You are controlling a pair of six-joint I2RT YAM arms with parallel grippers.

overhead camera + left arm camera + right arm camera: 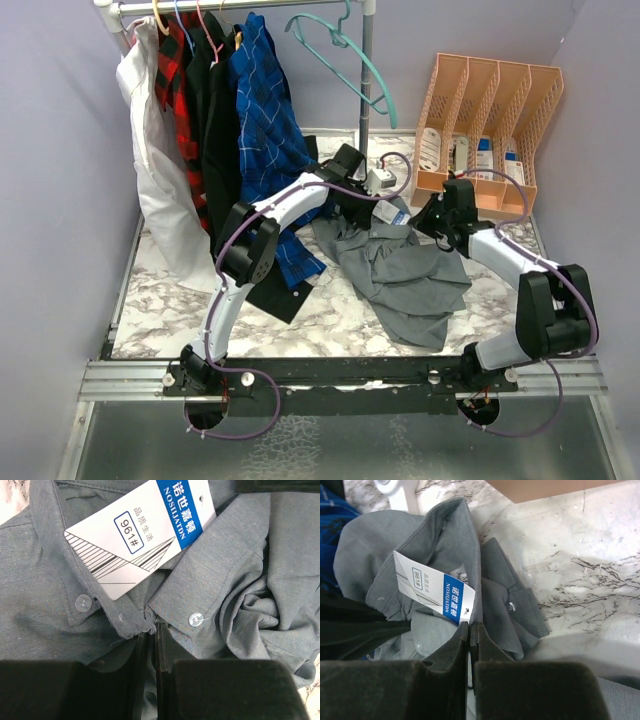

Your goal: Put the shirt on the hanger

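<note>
Hanging hanger (pixel 362 62) overhead only; shirt (pixel 410 270) everywhere

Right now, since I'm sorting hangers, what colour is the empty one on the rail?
Teal: the thin curved-hook plastic hanger, clearest in the top external view.

Overhead, my own arms cover the spot where they meet the shirt (pixel 415 275), and it is so bunched that its sleeves are lost in the folds. On the wrist cameras I can't make out whether the left gripper (pixel 156 626) or the right gripper (pixel 470 625) has cloth between its tips. The label (pixel 135 535) runs off the top edge. The contents of the organizer (pixel 500 90) are too small to read.
</note>
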